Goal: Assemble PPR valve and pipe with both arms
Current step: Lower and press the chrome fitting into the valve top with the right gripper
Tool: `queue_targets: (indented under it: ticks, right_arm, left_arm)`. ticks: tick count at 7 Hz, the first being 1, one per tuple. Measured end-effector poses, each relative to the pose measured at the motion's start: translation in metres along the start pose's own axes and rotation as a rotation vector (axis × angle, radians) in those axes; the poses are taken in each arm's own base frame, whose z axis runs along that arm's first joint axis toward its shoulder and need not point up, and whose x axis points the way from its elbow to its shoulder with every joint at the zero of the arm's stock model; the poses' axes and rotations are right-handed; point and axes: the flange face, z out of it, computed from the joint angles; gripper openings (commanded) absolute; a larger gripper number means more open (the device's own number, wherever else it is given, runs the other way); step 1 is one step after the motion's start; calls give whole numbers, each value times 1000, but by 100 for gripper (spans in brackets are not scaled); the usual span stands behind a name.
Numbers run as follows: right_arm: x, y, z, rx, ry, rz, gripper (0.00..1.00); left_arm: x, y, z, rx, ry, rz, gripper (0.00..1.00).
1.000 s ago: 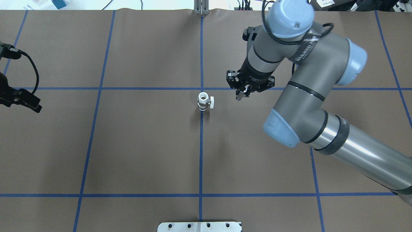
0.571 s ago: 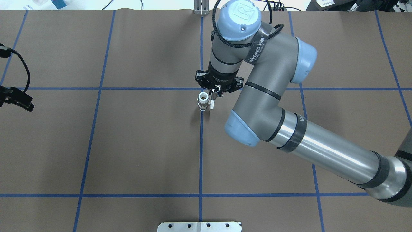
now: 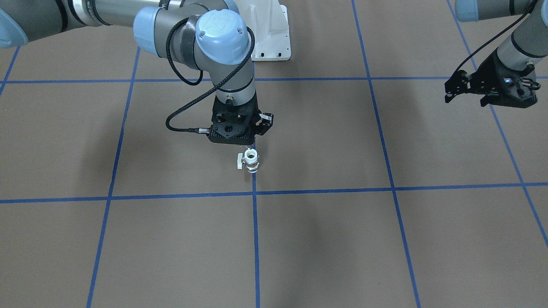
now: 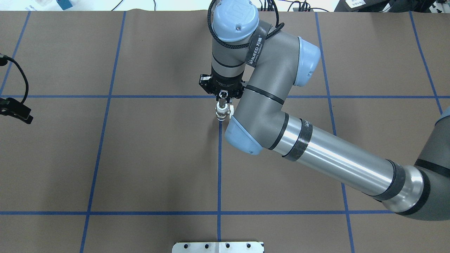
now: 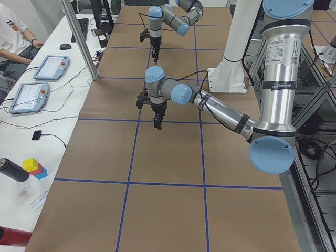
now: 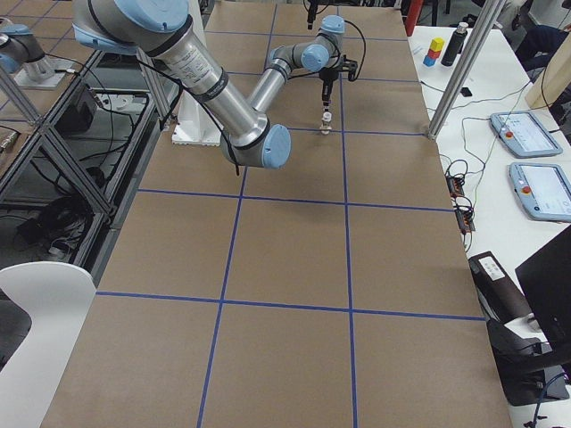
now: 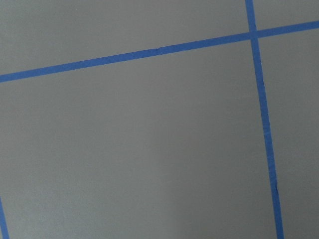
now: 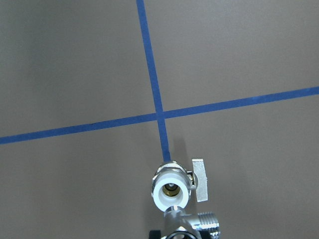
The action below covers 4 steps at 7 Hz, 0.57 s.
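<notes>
The PPR valve (image 4: 221, 115) stands upright on the brown mat on the centre blue line, with its white side handle (image 8: 200, 180) to one side. It also shows in the front view (image 3: 249, 161) and in the right wrist view (image 8: 171, 189), open white ring end up. My right gripper (image 4: 222, 100) is shut on the pipe (image 8: 192, 225), a shiny silver elbow, and holds it directly over the valve's top; I cannot tell if they touch. My left gripper (image 3: 488, 92) hangs empty over the mat's far left (image 4: 15, 113); it is open.
Blue tape lines (image 4: 219, 168) grid the brown mat. The white bolted pedestal (image 3: 269, 38) stands at the robot's side of the table. A metal post (image 4: 219, 8) stands at the far edge. Tablets (image 5: 50, 68) lie on a side table.
My right arm has swung left with the pipe, from right of the valve to directly above it. My left gripper has drifted further toward the left edge.
</notes>
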Motion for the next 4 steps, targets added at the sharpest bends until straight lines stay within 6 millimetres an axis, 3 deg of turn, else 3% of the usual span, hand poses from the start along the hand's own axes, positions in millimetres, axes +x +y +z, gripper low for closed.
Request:
queue_targets:
  ticks: [4]
  right_arm:
    - [-2,-1,10,19,3,-6,0]
  left_arm:
    - [1,0,-1,2,1,2,100]
